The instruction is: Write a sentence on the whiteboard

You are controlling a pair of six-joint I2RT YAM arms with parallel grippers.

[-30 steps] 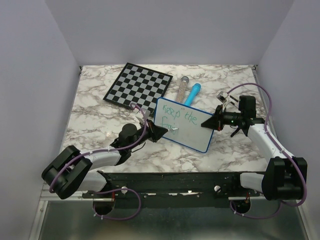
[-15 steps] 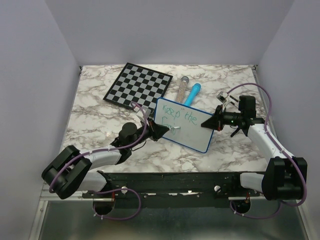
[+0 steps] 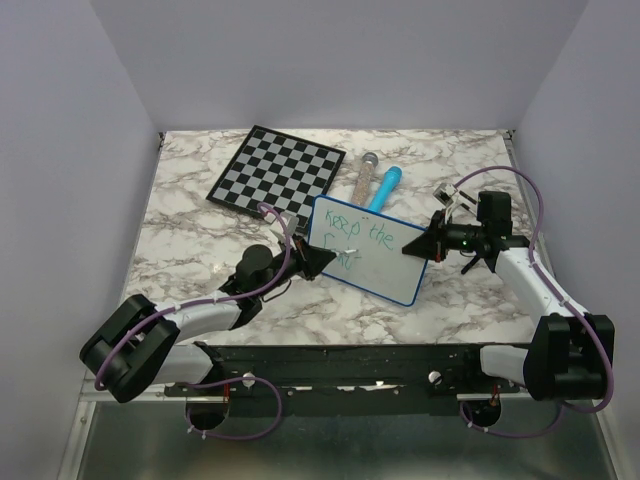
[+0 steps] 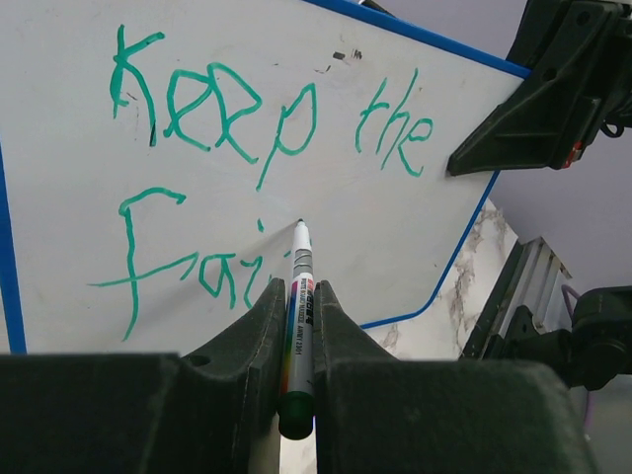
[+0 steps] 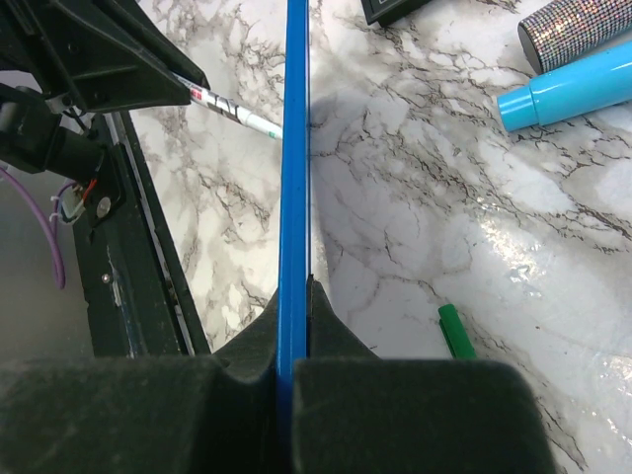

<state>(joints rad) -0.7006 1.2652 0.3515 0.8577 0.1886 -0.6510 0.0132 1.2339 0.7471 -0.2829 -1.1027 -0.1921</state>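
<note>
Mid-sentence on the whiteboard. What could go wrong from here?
1. The whiteboard is clamped only at one edge by the right fingers; pressure from the marker may pivot or slip it.
2. The left fingers pinch the thin marker near its back end; it might tilt, smearing the second line of the sentence.
</note>
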